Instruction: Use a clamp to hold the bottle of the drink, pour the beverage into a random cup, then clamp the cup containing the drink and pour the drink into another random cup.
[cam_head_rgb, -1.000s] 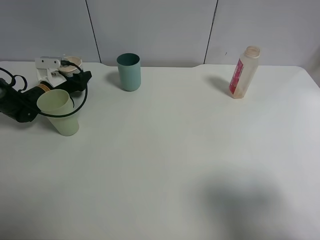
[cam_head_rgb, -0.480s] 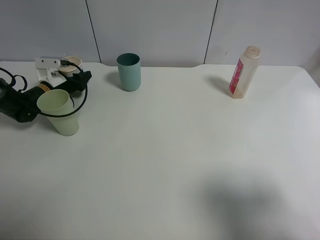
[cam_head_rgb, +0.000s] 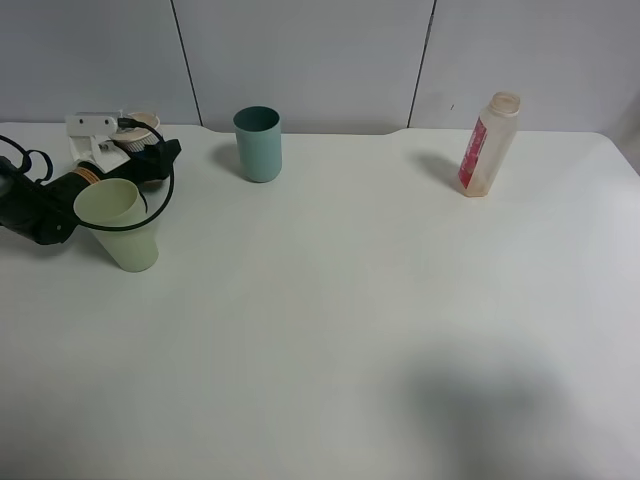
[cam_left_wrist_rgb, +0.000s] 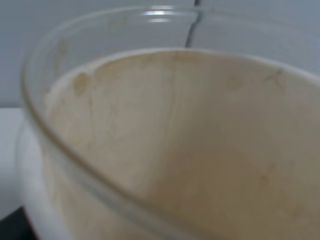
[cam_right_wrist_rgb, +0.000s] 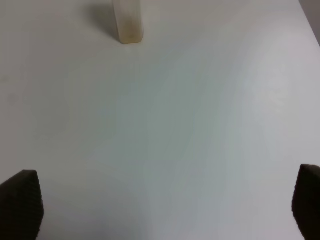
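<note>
The short cup (cam_head_rgb: 143, 124) stands at the far left back of the table, at the black fingers of my left gripper (cam_head_rgb: 126, 140). It fills the left wrist view as a cup (cam_left_wrist_rgb: 175, 140) with a beige-stained inside. Whether liquid lies in it, and whether the fingers still press on it, does not show. The teal tumbler (cam_head_rgb: 258, 143) stands upright to its right, apart from it. Far right at the back, the bottle (cam_head_rgb: 488, 145) stands upright and uncapped; the right wrist view shows only its base (cam_right_wrist_rgb: 128, 22). My right gripper (cam_right_wrist_rgb: 164, 200) is open and empty over bare table.
A pale green tumbler (cam_head_rgb: 120, 225) stands just in front of the left arm (cam_head_rgb: 40, 205), whose black cable loops round it. The white table (cam_head_rgb: 350, 300) ends at a grey panelled wall behind the cups.
The left gripper and the short cup have shifted very slightly to the left. The tumblers and the bottle have not moved.
</note>
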